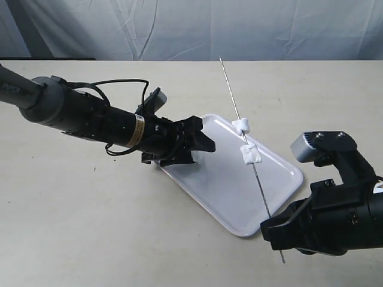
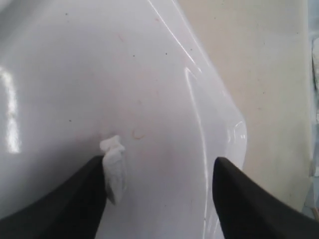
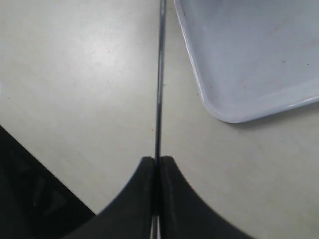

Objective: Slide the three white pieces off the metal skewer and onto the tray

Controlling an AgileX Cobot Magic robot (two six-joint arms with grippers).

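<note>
Right now I am holding my left gripper [image 1: 200, 139] spread wide over the far left end of the white tray [image 1: 227, 197], and one white piece [image 2: 113, 167] is lying on the tray floor right against the inner face of one finger [image 2: 82, 201]. My right gripper [image 3: 157, 162] is pinching the metal skewer [image 1: 230, 89] tight close to its near end, just off the tray's near right corner. The rod is running across the tray's right side toward the far side of the table [image 1: 108, 227]. A farther white piece [image 1: 242, 125] and a nearer white piece [image 1: 249, 154] are sitting threaded on it, close together.
</note>
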